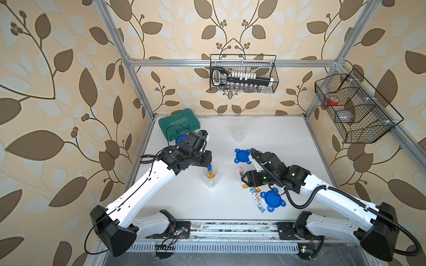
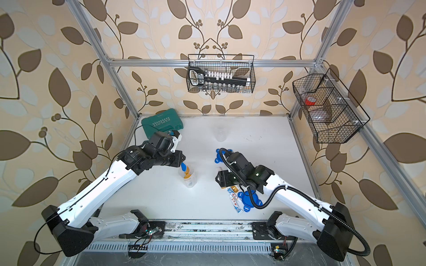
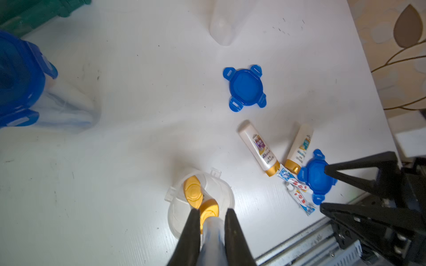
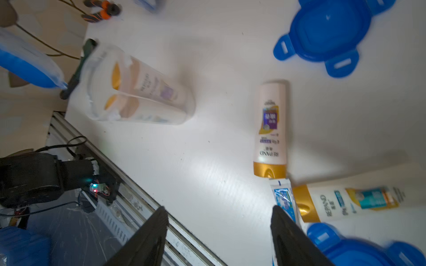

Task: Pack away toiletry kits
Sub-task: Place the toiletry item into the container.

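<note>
A clear jar [image 1: 210,182] [image 3: 171,195] stands open mid-table with two gold-capped bottles [image 3: 193,191] inside. My left gripper [image 3: 212,210] [image 1: 208,165] hangs over its mouth, shut on a blue toothbrush [image 1: 209,168] [image 4: 30,66] that points down into the jar. My right gripper [image 4: 219,208] [image 3: 323,187] is open and holds nothing, low over the table beside two loose bottles [image 4: 270,129] [image 4: 350,200] and the toothpaste tubes [image 1: 255,198] [image 3: 297,188]. Two blue lids [image 1: 242,156] [image 1: 273,199] lie near them.
A closed jar with a blue lid [image 3: 20,78] stands by the green tool case [image 1: 178,124], partly hidden behind my left arm. An empty clear jar [image 1: 238,135] stands at the back. Wire baskets [image 1: 243,73] [image 1: 355,108] hang on the back and right frame.
</note>
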{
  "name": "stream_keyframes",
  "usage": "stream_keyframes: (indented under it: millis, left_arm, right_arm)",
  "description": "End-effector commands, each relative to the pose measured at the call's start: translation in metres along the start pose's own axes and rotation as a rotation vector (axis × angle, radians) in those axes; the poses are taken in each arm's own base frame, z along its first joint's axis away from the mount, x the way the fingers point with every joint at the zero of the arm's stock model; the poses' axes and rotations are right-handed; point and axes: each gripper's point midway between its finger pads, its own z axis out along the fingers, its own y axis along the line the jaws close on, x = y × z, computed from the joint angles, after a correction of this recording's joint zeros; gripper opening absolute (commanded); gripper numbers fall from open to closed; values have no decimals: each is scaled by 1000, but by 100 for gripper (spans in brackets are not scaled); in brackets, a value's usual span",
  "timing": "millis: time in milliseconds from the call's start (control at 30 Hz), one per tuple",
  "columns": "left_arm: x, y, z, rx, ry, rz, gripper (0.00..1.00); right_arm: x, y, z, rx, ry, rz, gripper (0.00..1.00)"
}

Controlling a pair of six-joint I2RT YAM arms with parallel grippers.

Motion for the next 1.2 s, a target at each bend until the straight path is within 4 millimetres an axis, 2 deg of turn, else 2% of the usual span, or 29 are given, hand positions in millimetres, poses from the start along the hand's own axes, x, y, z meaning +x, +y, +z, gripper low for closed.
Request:
stream_keyframes:
  millis: [0,167,567,733,967,1100,1167]
  left_arm:
    - [-23,9,6,-77,-126,64,0]
    - [-19,7,19,-96,-117,131,0]
    - [17,20,16,-125,-92,184,0]
    - [31,24,27,-122,-67,196,0]
    - [34,21,38,-103,-54,191,0]
    - [29,15,34,-79,-64,194,24]
    - [25,13,32,-74,-67,194,32]
  right_arm:
    - [34,-32,1,131,103,90,70]
    - [43,-41,-1,171,126,121,70]
    - [73,-52,4,201,242,143,70]
    - [82,-53,10,200,289,147,69]
    - [91,-54,13,202,319,146,67]
    - [105,-55,20,194,374,143,66]
    - [109,-61,20,238,386,129,65]
